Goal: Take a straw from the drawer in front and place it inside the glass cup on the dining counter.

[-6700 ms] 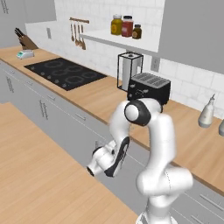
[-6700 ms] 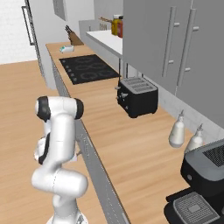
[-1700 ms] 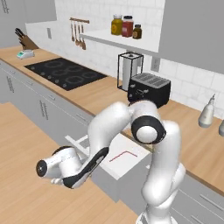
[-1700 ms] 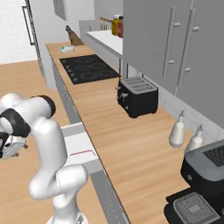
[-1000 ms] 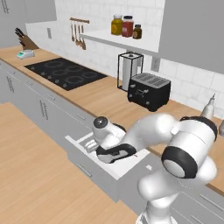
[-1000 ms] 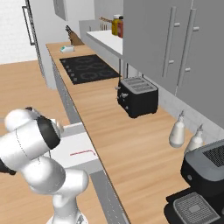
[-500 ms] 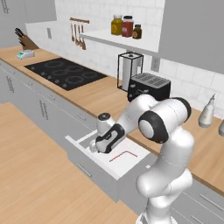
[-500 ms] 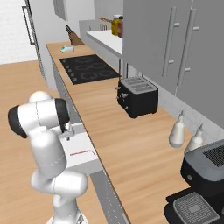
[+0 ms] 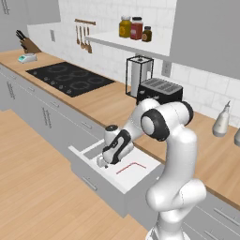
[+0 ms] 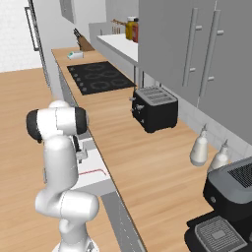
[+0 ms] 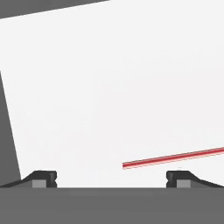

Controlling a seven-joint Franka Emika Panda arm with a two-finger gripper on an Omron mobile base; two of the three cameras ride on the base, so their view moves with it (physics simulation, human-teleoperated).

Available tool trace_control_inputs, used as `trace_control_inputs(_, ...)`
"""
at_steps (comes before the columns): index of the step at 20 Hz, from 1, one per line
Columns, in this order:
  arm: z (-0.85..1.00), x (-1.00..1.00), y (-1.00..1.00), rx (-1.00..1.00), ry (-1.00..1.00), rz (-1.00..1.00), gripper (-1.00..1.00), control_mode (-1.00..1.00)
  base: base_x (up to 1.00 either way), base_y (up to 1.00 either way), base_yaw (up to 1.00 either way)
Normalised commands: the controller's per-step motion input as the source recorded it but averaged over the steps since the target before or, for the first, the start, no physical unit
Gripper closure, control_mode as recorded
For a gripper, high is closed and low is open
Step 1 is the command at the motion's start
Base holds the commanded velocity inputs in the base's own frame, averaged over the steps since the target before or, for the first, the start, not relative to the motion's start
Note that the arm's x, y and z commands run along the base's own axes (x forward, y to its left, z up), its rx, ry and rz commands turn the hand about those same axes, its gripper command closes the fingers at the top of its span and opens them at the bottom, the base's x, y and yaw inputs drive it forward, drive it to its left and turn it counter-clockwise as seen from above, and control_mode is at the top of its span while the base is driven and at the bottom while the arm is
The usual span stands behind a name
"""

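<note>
A long light-wood wall counter [image 9: 117, 101] is seen running along the kitchen wall, with grey cabinet fronts below it. Set into it at the far left is a black flat cooktop [image 9: 70, 78]; further right, a black four-slot toaster [image 9: 159, 91] stands near the tiled wall. Below the counter edge, a wide shallow drawer with a grey front and plain white interior [image 9: 105, 176] is pulled open toward the room. The white robot arm with dark joints [image 9: 164, 136] is bent down over the drawer, and its two-finger gripper [image 9: 101, 161] is held low inside the drawer's left part, with the fingers spread wide and nothing between them. On the white drawer floor, to the right of the gripper, lies a very thin red-pink straw with a bent end [image 9: 131, 166], flat and apart from the fingers. In the hand view, the straw [image 11: 175, 158] appears as a slim red line with a paler stripe, slightly slanted, its free end lying between the two dark fingertips [image 11: 43, 178] but beyond them.
</note>
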Motion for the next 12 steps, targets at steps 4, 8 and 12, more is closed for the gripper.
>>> trace_control_inputs(4,-0.33,-0.34,0.46,0.03,0.04,0.0,-1.0,-1.0,0.0,0.0,0.0)
trace_control_inputs(8,-0.03,-0.79,0.89,0.04,0.0,0.0,-1.0,-1.0,0.0,0.0,0.0)
trace_control_inputs(12,0.0,-0.83,1.0,0.05,0.02,0.0,-1.0,-1.0,0.0,0.0,0.0)
